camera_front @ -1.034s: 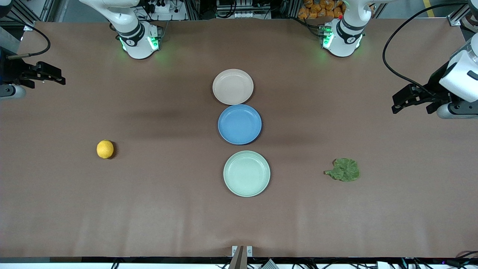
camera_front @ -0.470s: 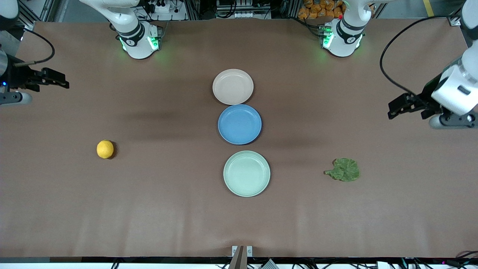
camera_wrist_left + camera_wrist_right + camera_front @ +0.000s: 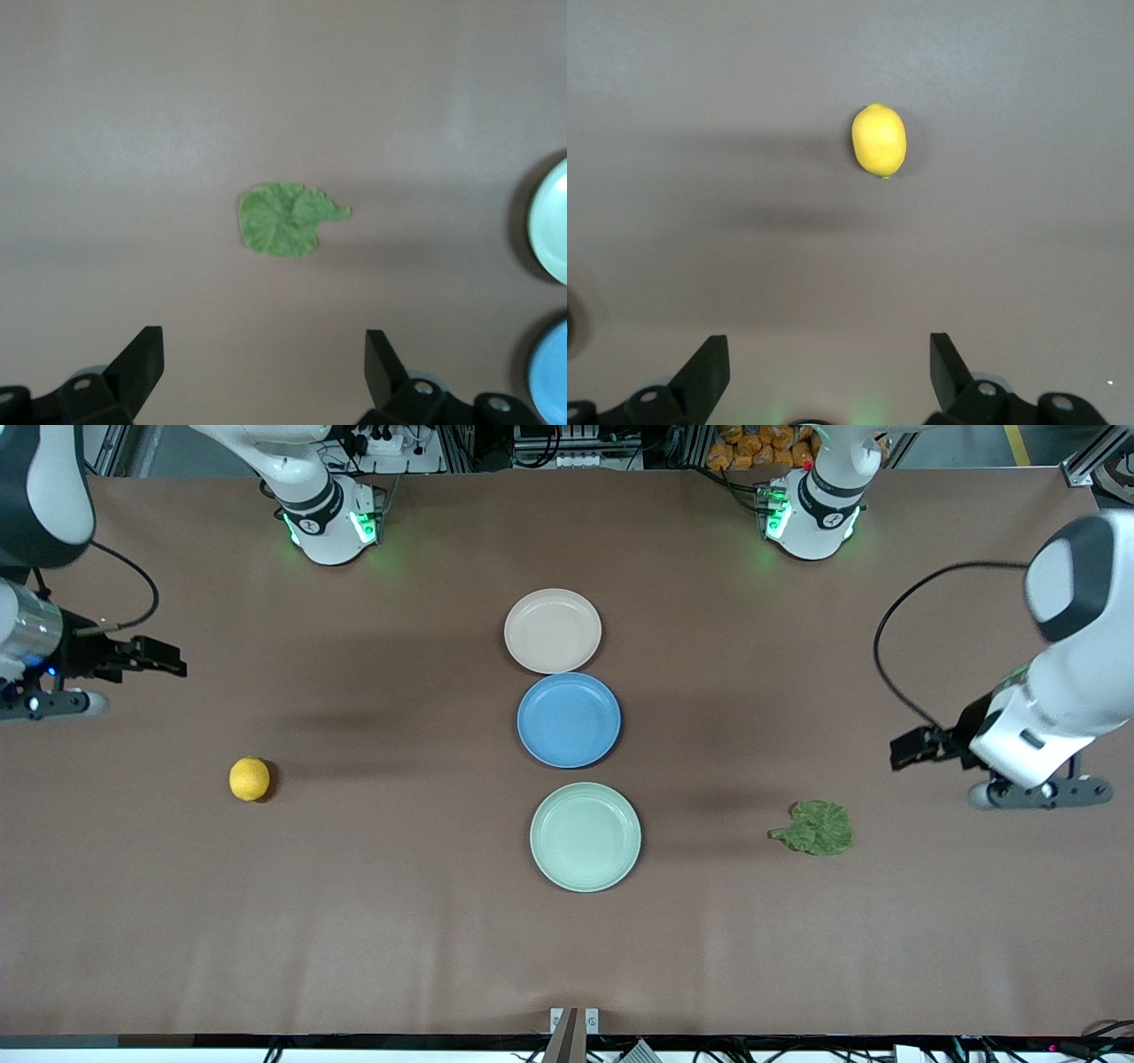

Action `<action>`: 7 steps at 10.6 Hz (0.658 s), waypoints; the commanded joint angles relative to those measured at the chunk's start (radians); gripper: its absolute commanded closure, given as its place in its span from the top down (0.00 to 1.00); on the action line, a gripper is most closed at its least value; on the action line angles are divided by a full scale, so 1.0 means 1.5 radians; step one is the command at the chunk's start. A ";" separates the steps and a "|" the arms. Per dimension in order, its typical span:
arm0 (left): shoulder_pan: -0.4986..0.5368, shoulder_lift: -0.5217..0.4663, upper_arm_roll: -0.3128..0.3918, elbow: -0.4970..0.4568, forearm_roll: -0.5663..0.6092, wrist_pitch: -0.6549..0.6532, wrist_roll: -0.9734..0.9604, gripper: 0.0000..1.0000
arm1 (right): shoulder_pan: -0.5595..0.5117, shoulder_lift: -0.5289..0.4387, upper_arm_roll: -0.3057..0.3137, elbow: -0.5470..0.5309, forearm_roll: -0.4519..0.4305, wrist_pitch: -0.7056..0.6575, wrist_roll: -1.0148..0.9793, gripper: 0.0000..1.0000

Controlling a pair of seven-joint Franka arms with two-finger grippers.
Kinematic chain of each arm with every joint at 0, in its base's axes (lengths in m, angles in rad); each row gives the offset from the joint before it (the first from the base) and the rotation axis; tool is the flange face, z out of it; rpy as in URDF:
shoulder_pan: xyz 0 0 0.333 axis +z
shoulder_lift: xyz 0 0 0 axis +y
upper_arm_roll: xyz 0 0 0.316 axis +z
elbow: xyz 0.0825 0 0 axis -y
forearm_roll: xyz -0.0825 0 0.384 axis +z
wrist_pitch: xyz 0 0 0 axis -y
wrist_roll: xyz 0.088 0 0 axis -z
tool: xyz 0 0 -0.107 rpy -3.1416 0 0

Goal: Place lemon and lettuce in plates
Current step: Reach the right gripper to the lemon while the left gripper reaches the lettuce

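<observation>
Front view: nothing's been grasped yet, both arms are on approach. Left end effector point(image 3: 912, 748) hangs over the surface near the left arm's end, fingers spread wide, holding nothing; the lettuce point(image 3: 815, 828) lies flat just off it, well apart from the mint plate point(image 3: 585, 836). Right end effector point(image 3: 164, 662) is over the right arm's end edge, also spread and empty; the lemon point(image 3: 250, 779) sits on bare surface toward that end, well clear of the beige plate point(image 3: 552, 631). Blue plate point(image 3: 569, 719) sits between the two targets, so skip it.

Your left wrist view shows the leaf point(image 3: 288, 220) roughly centred between the fingers. Move over the leaf as you come down and pinch near the stem or a raised crinkle, since a flat leaf gives little to grab. On the lemon point(image 3: 879, 140), you're off-centre: line up first, then close across the short axis so it doesn't roll out.
</observation>
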State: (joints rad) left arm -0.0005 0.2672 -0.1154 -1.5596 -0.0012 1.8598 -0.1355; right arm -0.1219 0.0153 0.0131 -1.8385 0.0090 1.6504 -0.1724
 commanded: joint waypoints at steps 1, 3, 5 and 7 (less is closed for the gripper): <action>0.006 0.001 0.003 -0.162 0.011 0.208 0.021 1.00 | -0.032 0.078 0.003 0.002 0.000 0.068 -0.014 1.00; 0.006 0.039 0.003 -0.204 0.012 0.284 0.021 1.00 | -0.046 0.116 0.003 0.001 -0.004 0.108 -0.046 1.00; 0.001 0.106 0.003 -0.220 0.012 0.367 0.022 1.00 | -0.047 0.141 0.003 0.001 -0.005 0.137 -0.046 1.00; 0.004 0.145 0.003 -0.249 0.020 0.456 0.024 1.00 | -0.046 0.158 0.002 -0.053 -0.008 0.219 -0.045 1.00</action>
State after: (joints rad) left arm 0.0021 0.4263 -0.1108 -1.9032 0.0001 2.4279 -0.1188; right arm -0.1849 0.2322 0.0104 -1.8524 0.0068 1.8719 -0.2281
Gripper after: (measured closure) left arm 0.000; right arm 0.000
